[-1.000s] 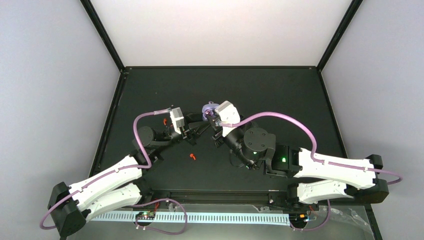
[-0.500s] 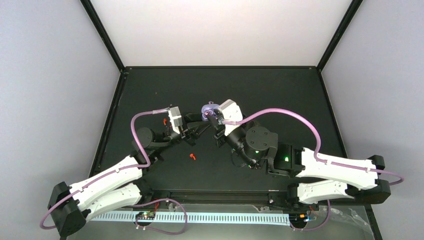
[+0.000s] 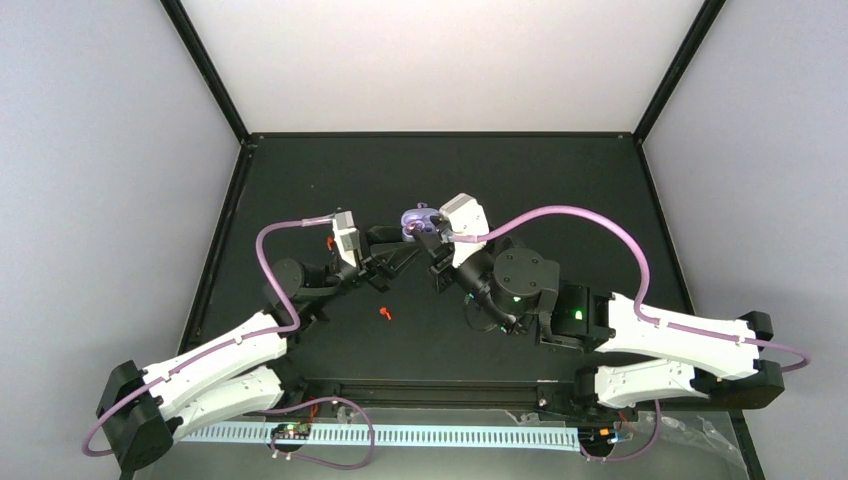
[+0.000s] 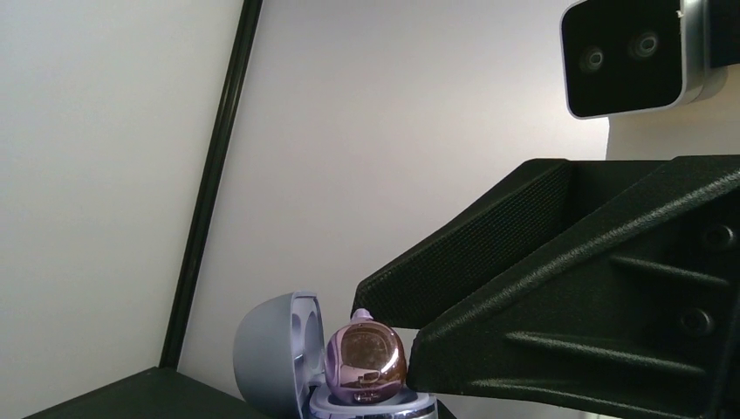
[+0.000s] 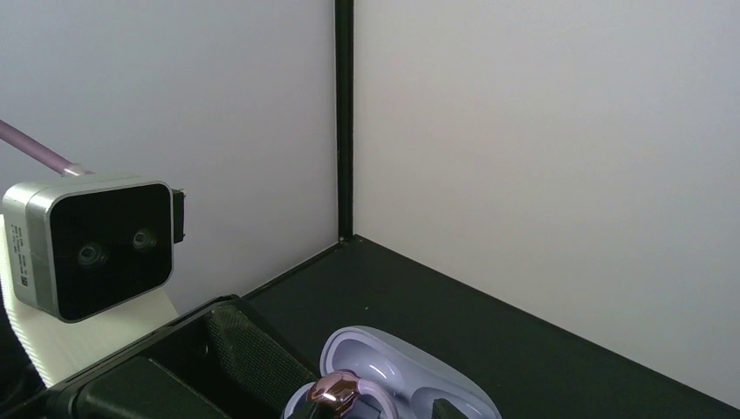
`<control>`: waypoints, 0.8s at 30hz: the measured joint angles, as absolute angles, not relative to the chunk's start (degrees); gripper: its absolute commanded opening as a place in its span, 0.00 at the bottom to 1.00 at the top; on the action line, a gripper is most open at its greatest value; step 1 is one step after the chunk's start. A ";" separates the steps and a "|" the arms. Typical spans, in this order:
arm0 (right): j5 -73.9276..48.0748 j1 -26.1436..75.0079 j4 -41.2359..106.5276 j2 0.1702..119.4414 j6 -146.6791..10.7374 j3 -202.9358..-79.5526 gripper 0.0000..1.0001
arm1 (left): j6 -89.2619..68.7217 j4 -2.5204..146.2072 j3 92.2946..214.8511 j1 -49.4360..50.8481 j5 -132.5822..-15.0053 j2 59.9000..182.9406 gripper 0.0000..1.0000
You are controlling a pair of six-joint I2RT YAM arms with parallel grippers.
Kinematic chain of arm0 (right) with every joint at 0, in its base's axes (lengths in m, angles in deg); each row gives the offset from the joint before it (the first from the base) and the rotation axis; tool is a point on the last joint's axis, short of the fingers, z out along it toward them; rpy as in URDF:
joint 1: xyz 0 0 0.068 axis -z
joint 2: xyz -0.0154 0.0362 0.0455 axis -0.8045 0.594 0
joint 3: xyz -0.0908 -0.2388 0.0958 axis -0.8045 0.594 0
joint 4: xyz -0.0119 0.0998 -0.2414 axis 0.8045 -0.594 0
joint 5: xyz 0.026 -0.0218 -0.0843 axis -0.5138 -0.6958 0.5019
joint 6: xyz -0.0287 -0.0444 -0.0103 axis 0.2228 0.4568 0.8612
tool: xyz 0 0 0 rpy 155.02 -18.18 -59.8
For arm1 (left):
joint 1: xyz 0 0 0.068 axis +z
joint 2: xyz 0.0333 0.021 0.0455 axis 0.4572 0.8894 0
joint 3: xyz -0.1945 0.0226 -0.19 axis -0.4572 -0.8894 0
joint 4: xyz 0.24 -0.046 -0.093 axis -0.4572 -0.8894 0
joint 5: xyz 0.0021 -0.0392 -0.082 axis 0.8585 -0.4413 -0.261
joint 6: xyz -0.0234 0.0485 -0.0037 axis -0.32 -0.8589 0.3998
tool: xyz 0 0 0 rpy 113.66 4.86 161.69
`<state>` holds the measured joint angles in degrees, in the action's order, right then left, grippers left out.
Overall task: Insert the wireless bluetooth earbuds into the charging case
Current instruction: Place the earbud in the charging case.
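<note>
Two arms meet mid-frame: the left gripper [image 3: 400, 250] and right gripper [image 3: 430, 238] at the open charging case [image 3: 413, 218], a glossy purple earbud [image 4: 366, 360] in it. I can't tell either's grip.

- A matte black table [image 3: 520, 170] fills the floor of the cell.
- The back wall [image 3: 440, 60] is plain white and evenly lit.
- Grey side walls [image 3: 90, 200] meet it at black corner posts [image 3: 205, 70].

Bright, even light; sharp focus; reflections on the glossy earbud [image 4: 366, 353]
</note>
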<state>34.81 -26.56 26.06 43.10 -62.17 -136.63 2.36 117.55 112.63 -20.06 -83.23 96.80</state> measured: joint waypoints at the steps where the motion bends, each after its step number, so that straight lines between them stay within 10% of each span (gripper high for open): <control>1: 34.70 -26.49 25.82 43.10 -62.43 -136.79 0.35 | 2.49 117.70 112.63 -20.06 -83.31 96.80 0.02; 24: 33.06 -26.01 20.75 41.62 -66.65 -137.09 0.43 | 5.48 119.74 111.10 -20.06 -83.36 96.60 0.02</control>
<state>33.06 -26.01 20.75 41.62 -66.65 -137.09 5.48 119.74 111.10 -20.06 -83.36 96.60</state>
